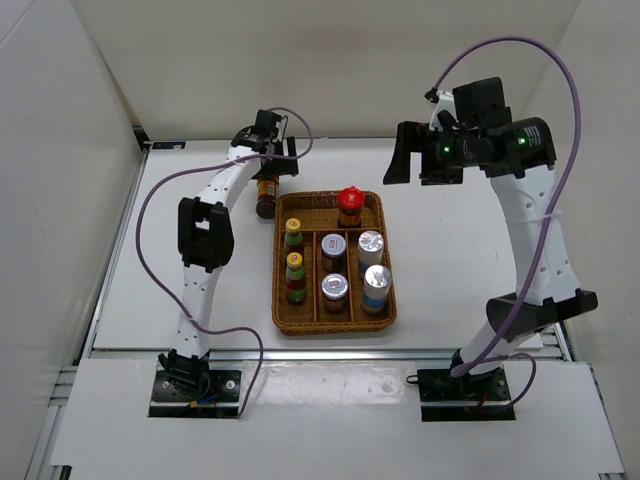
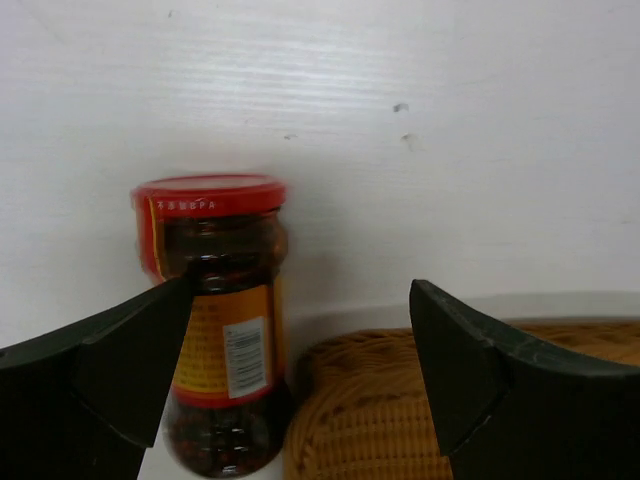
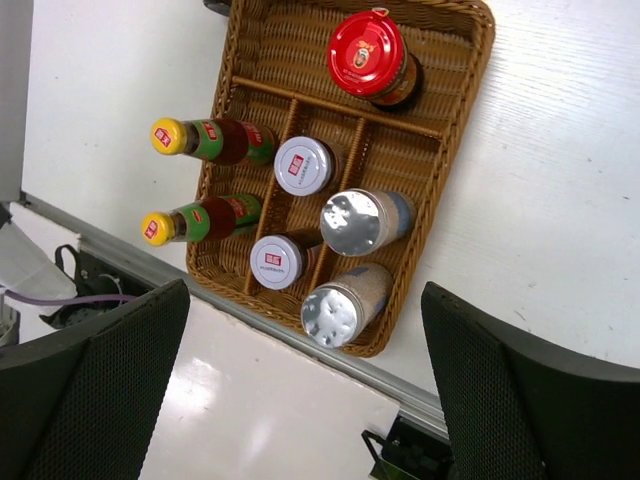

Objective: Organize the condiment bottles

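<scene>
A red-lidded jar (image 1: 266, 197) sits on the table just outside the far left corner of the wicker tray (image 1: 281, 322). My left gripper (image 1: 269, 176) is over it, open. In the left wrist view the jar (image 2: 215, 310) shows between the fingers, close to the left one. The tray holds the other red-lidded jar (image 1: 349, 205), two yellow-capped bottles (image 1: 294, 235) and several silver or white-topped jars (image 1: 371, 250). My right gripper (image 1: 403, 158) is open and empty, high above the table, and looks down on the tray (image 3: 470, 110).
White walls close the table at the back and on both sides. A metal rail (image 1: 320, 352) runs along the table's near edge. In the left wrist view the tray's corner (image 2: 380, 400) lies between the fingers.
</scene>
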`<state>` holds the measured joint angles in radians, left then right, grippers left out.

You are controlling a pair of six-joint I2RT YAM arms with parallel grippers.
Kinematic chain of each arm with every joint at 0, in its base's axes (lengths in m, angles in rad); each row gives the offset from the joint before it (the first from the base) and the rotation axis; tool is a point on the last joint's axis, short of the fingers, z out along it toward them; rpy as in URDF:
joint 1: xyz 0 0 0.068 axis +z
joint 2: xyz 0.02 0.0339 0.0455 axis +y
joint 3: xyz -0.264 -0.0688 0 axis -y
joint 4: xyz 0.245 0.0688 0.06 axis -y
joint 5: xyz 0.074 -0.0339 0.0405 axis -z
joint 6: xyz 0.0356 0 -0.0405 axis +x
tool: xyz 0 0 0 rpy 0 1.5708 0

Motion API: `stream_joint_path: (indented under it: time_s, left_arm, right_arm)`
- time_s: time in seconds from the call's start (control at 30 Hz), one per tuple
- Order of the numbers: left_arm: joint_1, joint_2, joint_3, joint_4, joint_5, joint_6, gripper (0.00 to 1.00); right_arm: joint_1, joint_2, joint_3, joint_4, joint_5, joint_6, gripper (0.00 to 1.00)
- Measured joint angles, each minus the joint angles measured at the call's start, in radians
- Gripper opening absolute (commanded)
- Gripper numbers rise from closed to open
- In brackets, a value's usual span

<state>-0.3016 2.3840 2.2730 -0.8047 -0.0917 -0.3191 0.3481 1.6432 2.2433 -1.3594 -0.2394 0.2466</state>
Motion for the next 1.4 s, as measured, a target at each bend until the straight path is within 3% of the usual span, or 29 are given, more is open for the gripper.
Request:
stream_joint_path:
  time_s: [0.5, 0.73, 0.83, 0.93, 0.97, 1.03, 1.07, 1.4]
  left_arm:
    - [0.061, 0.090, 0.075, -0.090, -0.004, 0.019, 1.00]
    - [0.085, 0.183, 0.144, -0.079, 0.077, 0.025, 0.92]
    - [0.090, 0.214, 0.144, -0.079, 0.118, 0.020, 0.76]
    - [0.091, 0.220, 0.149, -0.079, 0.139, 0.027, 0.42]
    - [0.091, 0.220, 0.150, -0.079, 0.142, 0.029, 0.26]
    - [0.091, 0.225, 0.163, -0.086, 0.146, 0.031, 0.14]
    - [0.091, 0.230, 0.176, -0.092, 0.144, 0.031, 0.11]
    - [0.095, 0.218, 0.295, -0.117, 0.079, 0.029, 0.11]
  right_arm:
    - [0.000, -0.160, -0.152, -0.002, 0.107, 0.052, 1.00]
    - [0.000, -0.264, -0.176, -0.001, 0.161, 0.142, 1.00]
    - [0.000, -0.300, -0.195, -0.001, 0.167, 0.175, 1.00]
    - [0.000, -0.315, -0.206, -0.003, 0.175, 0.204, 1.00]
    - [0.000, -0.315, -0.209, -0.002, 0.177, 0.213, 1.00]
    - [0.000, -0.310, -0.209, -0.002, 0.182, 0.222, 1.00]
    - [0.000, -0.306, -0.209, -0.002, 0.183, 0.225, 1.00]
    - [0.000, -0.285, -0.237, -0.002, 0.181, 0.243, 1.00]
